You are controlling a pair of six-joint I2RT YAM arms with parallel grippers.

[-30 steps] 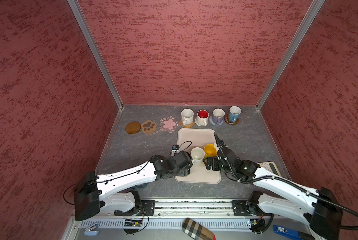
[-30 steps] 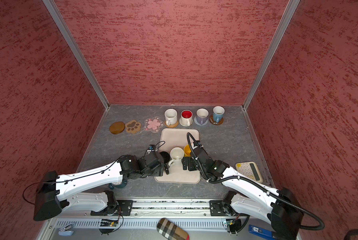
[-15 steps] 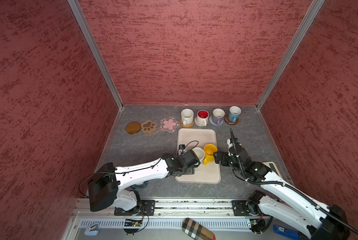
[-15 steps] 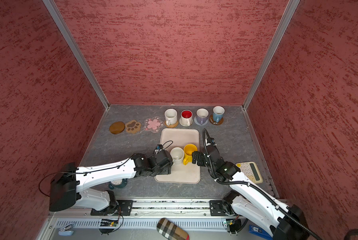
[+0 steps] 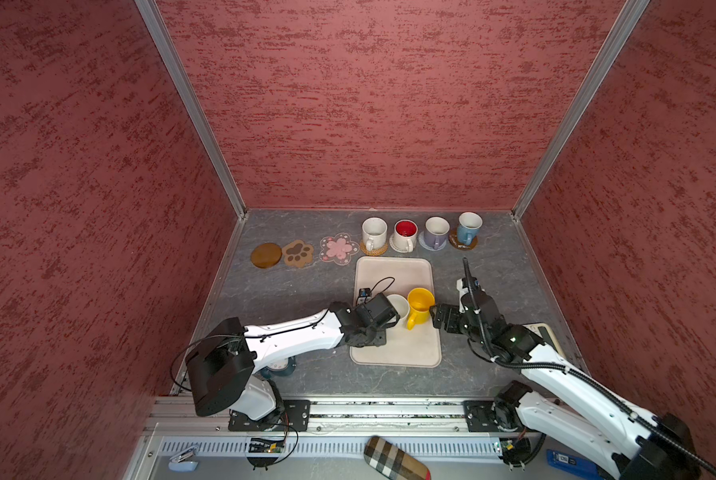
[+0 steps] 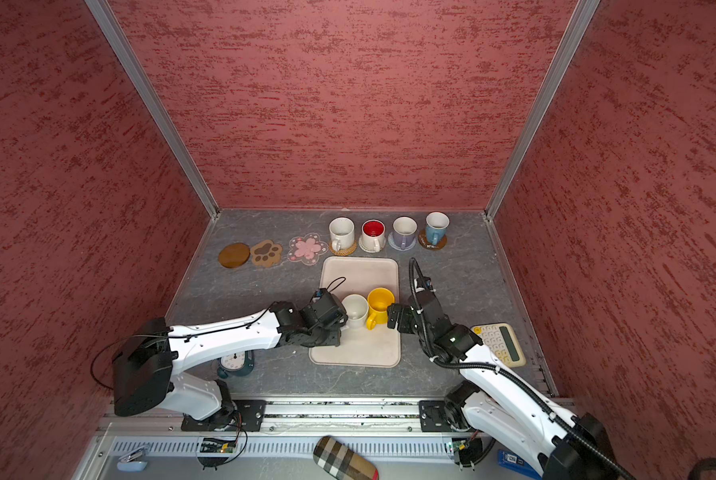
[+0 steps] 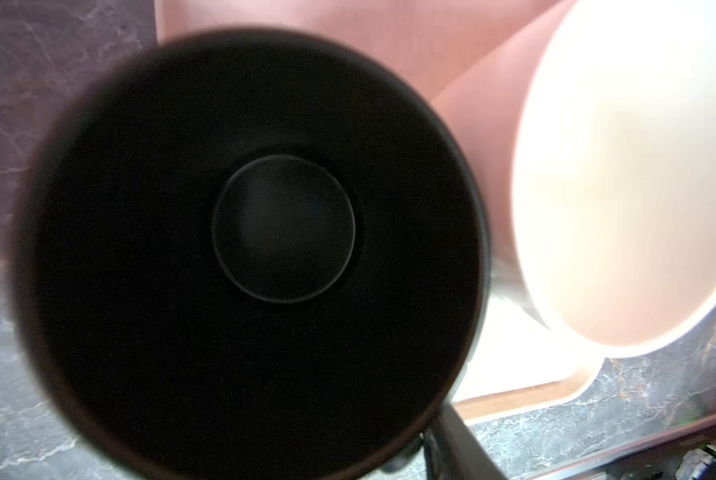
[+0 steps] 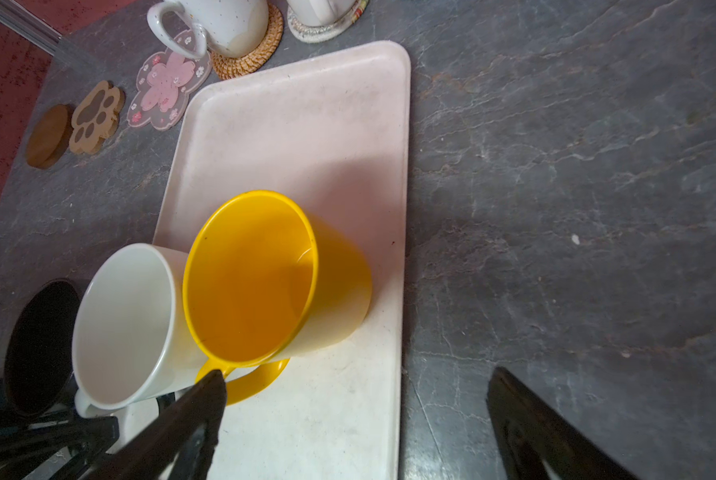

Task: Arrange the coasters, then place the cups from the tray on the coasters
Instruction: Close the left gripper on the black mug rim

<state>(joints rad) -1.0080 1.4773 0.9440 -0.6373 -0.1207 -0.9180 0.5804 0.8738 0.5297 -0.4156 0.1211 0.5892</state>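
One black cup (image 7: pixel 244 249) blurred, rim cut off.

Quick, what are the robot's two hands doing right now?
Left gripper: at the black cup; grip cannot be told.
Right gripper: open, empty, beside the yellow cup.

A: What do we find on the tray (image 5: pixel 393 274)?
B: Yellow cup (image 5: pixel 420 305), white cup (image 5: pixel 398 306), upright, side by side; black cup (image 7: pixel 248 249) at its left edge.
A: Coasters (image 5: pixel 383 250)?
B: We record four back-row cups (image 5: pixel 374 232) (image 5: pixel 405 235) (image 5: pixel 436 232) (image 5: pixel 468 226) seated; disc (image 5: pixel 266 255), paw (image 5: pixel 298 253), flower (image 5: pixel 339 248) bare.
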